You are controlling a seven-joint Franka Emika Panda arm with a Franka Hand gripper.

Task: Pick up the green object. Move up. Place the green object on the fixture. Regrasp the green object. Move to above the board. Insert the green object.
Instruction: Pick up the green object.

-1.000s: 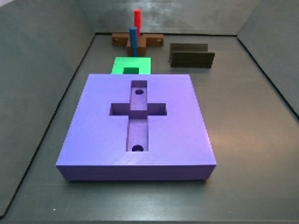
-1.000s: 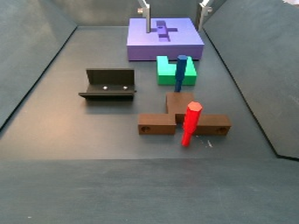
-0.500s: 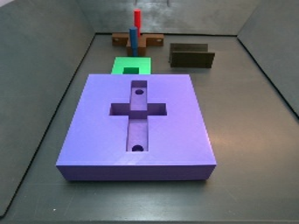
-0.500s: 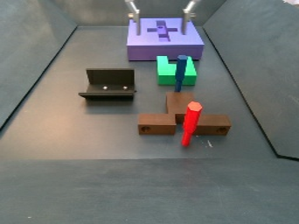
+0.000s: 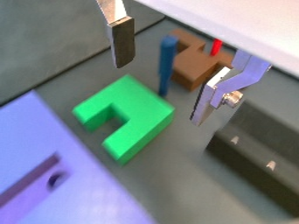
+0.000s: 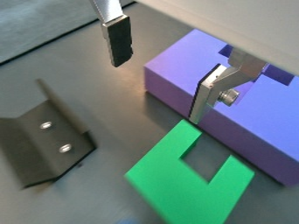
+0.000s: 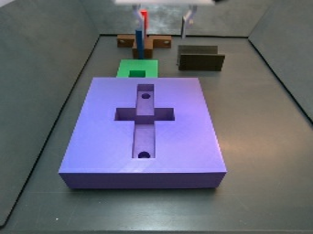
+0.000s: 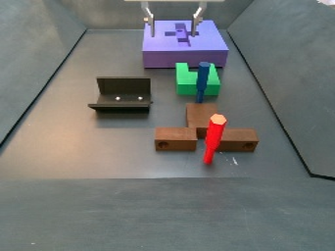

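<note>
In a wrist view the gripper (image 5: 167,72) hangs above the green object (image 5: 124,117) with fingers spread wide and nothing between them, probably lining up the first pick; the red and blue pegs stand beyond. Another wrist view adds the board (image 6: 235,96) close to the piece and the fixture (image 6: 44,143) well apart. A side view blurs the gripper (image 7: 163,18); another (image 8: 170,17) shows it high in front of the board.

In a side view the gripper (image 7: 163,13) is blurred and cut off by the top edge.
</note>
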